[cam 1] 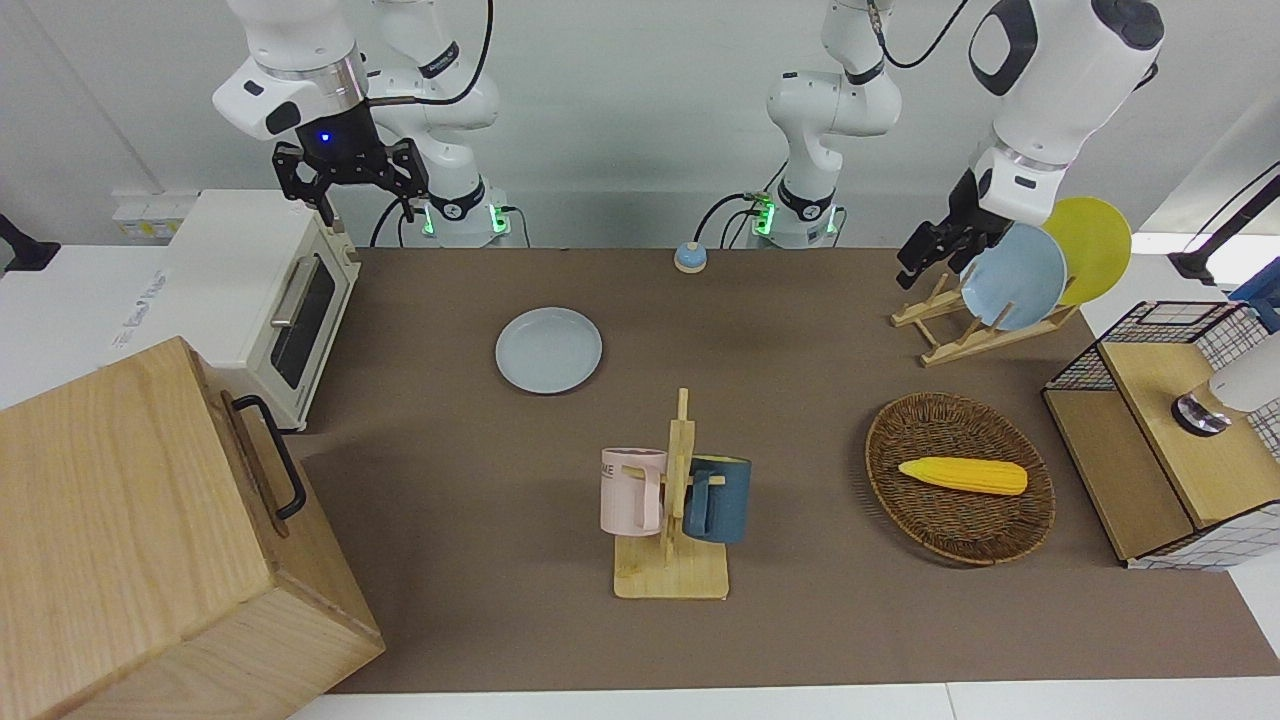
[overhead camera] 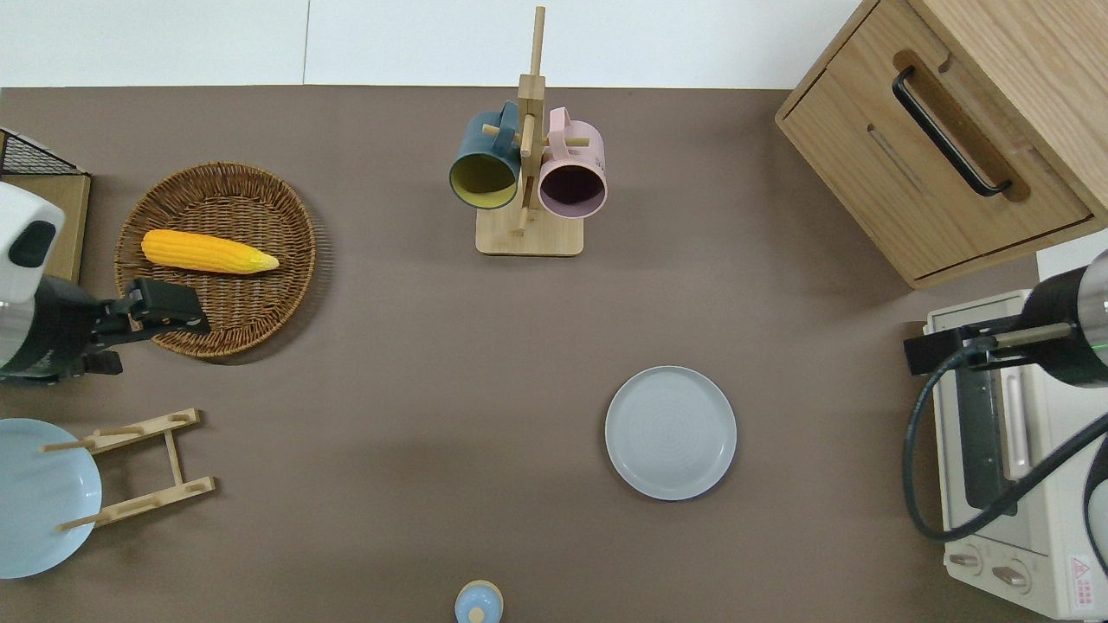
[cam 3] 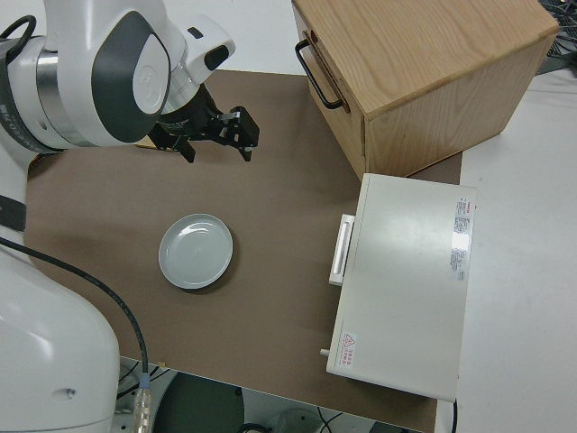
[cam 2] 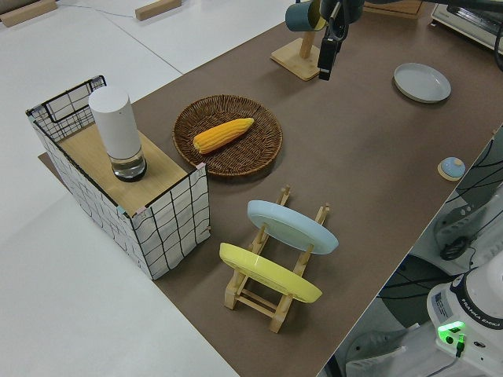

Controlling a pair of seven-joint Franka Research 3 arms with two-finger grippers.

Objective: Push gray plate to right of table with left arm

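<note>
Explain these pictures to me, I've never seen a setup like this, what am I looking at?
Two white robot arms stand at a brown table. Four cameras catch one moment: one faces the robots, one looks straight down, and one sits at each side. The left arm's end effector, its black two-finger claw, hangs over the edge of the basket that holds a corn cob; it holds nothing. The right arm is parked. The gray plate lies flat toward the right arm's end. Also there: a mug rack, a plate rack, a toaster oven and a wooden cabinet.
</note>
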